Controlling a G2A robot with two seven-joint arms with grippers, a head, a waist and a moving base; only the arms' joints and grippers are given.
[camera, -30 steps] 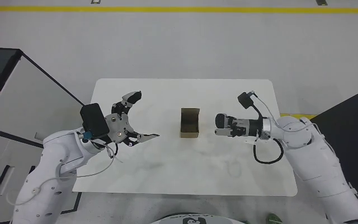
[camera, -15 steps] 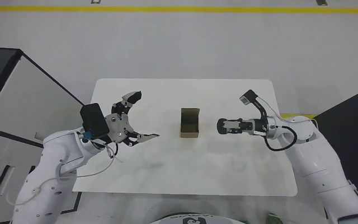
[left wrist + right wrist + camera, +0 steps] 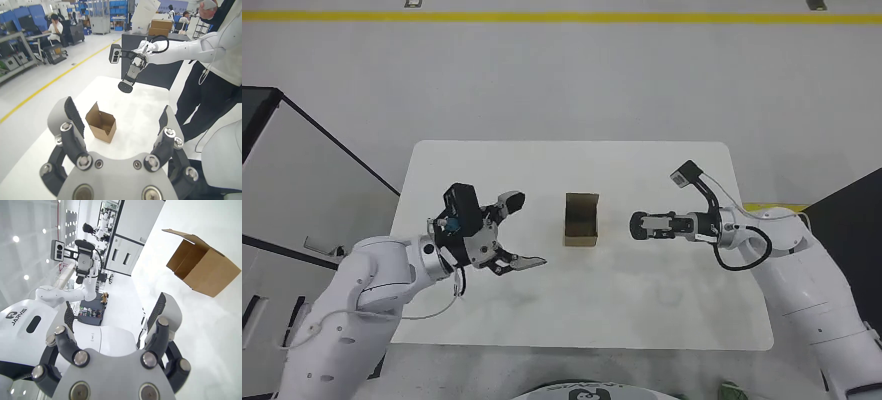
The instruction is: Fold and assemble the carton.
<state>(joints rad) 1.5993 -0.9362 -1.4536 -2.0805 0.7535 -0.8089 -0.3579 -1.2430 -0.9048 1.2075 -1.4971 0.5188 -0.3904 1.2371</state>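
The carton (image 3: 581, 220) is standing upright in the middle of the counter (image 3: 662, 300), mouth up, nothing touching it; one flap sticks up along its far edge, and seen from above that makes it run a little longer from the near side of the counter to the far side than across.

Left hand (image 3: 525, 232) is off to one side of it, spread wide, empty, aimed straight at a side wall; in its own wrist view the carton (image 3: 101, 126) sits just ahead, closer to one finger than the other, so the left hand (image 3: 118, 113) isn't centred on it.

Right hand (image 3: 635, 225) faces the opposite wall, level with the carton's middle; from above it looks slim, but its wrist view shows the right hand (image 3: 114, 304) well apart and holding nothing, with the carton (image 3: 202, 272) ahead and off to one side.

So the carton lies right between the two hands, both near, neither touching; too close to call which is nearer.

What I can't make out: whether the bottom flaps are properly tucked; where the other top flaps are; the raised flap is the only one clearly seen.
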